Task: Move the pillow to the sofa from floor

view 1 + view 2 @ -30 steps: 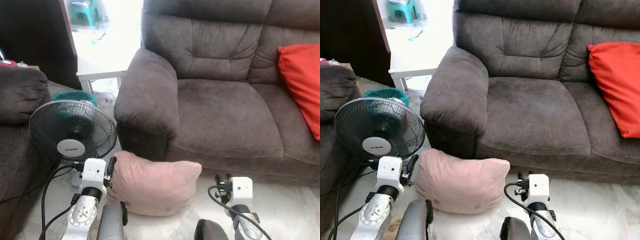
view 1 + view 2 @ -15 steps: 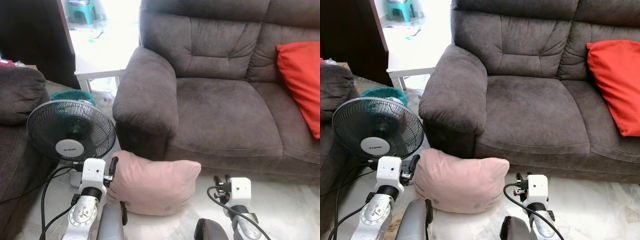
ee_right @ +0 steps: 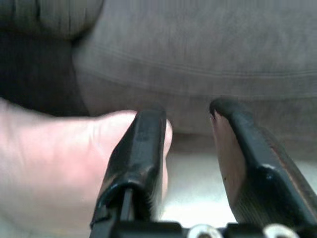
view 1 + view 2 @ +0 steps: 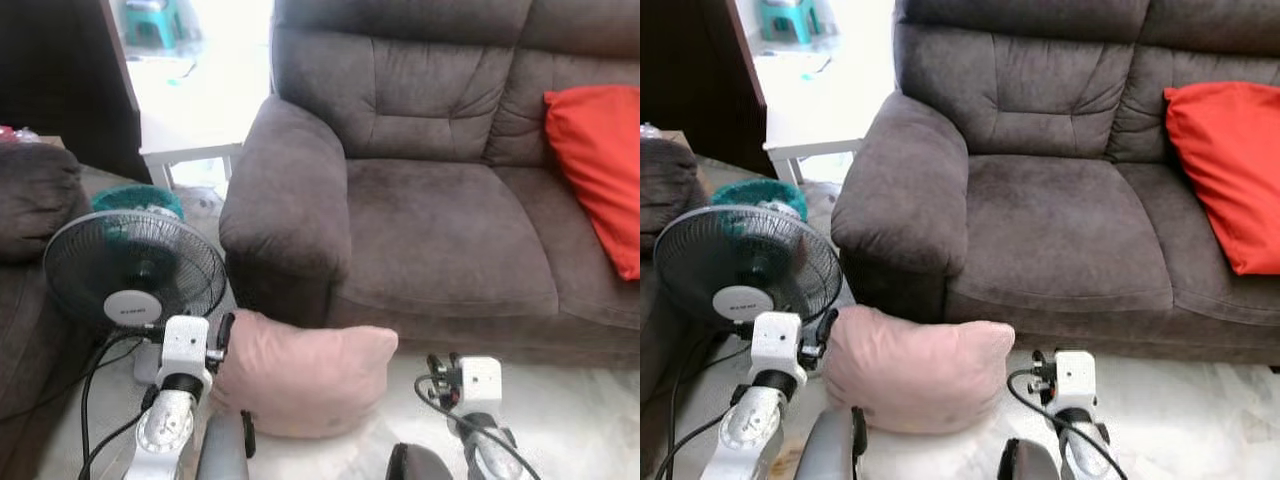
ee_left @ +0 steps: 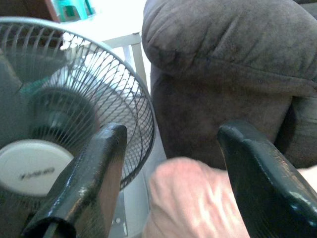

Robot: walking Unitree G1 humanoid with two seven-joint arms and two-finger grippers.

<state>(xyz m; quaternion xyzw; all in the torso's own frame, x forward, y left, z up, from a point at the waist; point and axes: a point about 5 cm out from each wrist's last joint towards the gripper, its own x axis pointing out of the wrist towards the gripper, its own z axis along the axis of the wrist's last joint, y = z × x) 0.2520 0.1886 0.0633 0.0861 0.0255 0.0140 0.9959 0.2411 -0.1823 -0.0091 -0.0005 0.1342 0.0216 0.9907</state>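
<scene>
Pillow (image 4: 305,378) (pink, soft) is on the floor (image 4: 1200,400), pushed up against the sofa's (image 4: 450,230) front edge, just below the corner where the armrest (image 4: 287,195) meets the seat. Nothing lifted yet, so you're at the reach stage; grasp, lift and drop onto the seat are all left.

Left gripper (image 5: 171,183) sits at the pillow's left end, fingers (image 5: 89,183) spread wide, one on the fan (image 4: 133,272) side, one on the sofa side, pillow corner between them but not pinched. Right gripper (image 3: 190,163) is at the pillow's right corner, fingers apart; one finger (image 3: 136,158) lies across the pillow's tip, the other over bare floor. Can't tell if either is touching fabric.

Seat cushion is free for the drop; a red cushion (image 4: 1225,175) leans at the sofa's right end, well apart from the landing spot.

Watch the fan and its cable (image 4: 95,375) just beside your left arm. My read: close both sides on the pillow ends, then raise over the seat's front edge.
</scene>
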